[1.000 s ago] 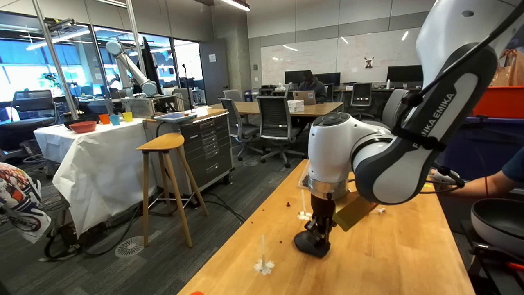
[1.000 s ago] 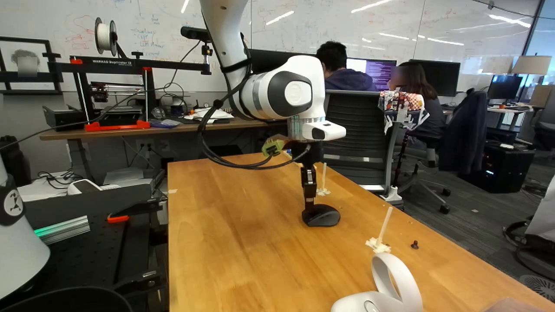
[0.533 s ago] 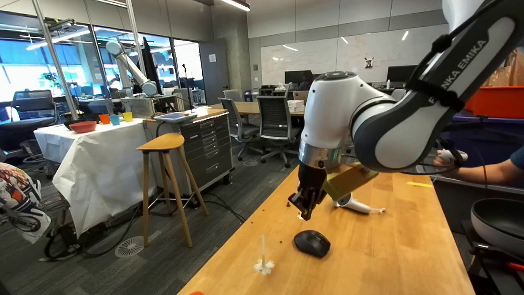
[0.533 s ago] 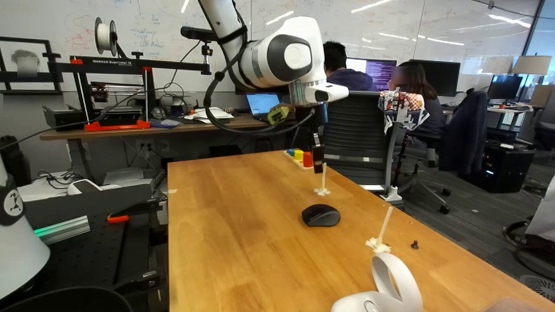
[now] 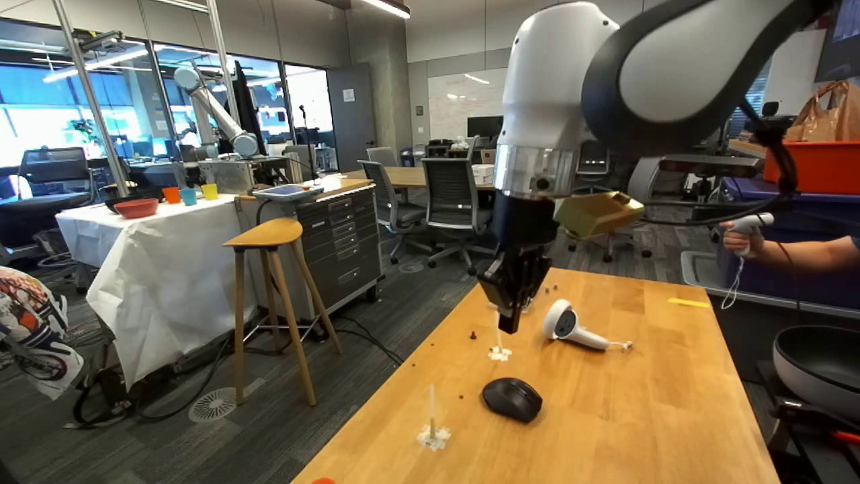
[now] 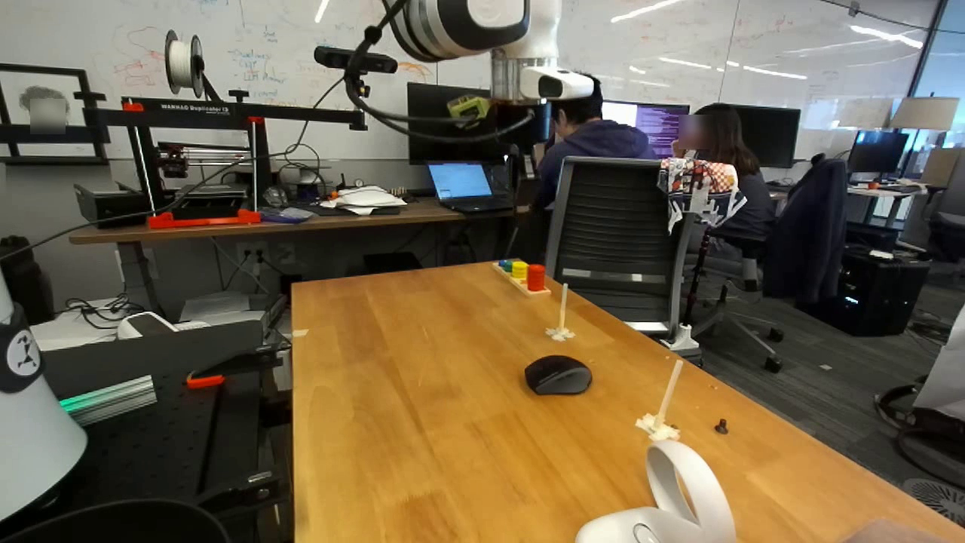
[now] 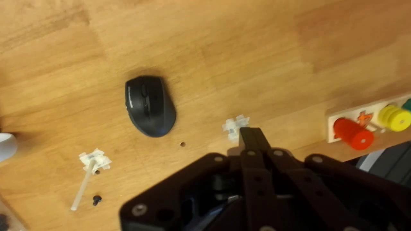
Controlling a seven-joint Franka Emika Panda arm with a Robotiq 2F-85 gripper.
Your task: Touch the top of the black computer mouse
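The black computer mouse (image 5: 512, 399) is low, domed and lies on the wooden table. It also shows in an exterior view (image 6: 558, 375) and at the left of the wrist view (image 7: 150, 106). My gripper (image 5: 509, 324) hangs well above the table, beyond the mouse in that exterior view, apart from it. In the wrist view its black fingertips (image 7: 253, 131) are pressed together with nothing between them. They are to the right of and below the mouse in that picture. In an exterior view the gripper (image 6: 520, 185) is dark against the background and hard to make out.
Thin upright sticks are taped to the table, one near the mouse (image 5: 432, 413) and one below the gripper (image 6: 562, 309). A white handled controller (image 5: 584, 336) lies on the table. A peg toy with coloured discs (image 6: 528, 277) stands at the far edge. A person's hand (image 5: 746, 238) shows.
One second ago my gripper was down at the mouse, its fingertips at the mouse's top. It has risen high and moved away from it. The mouse stays in place.
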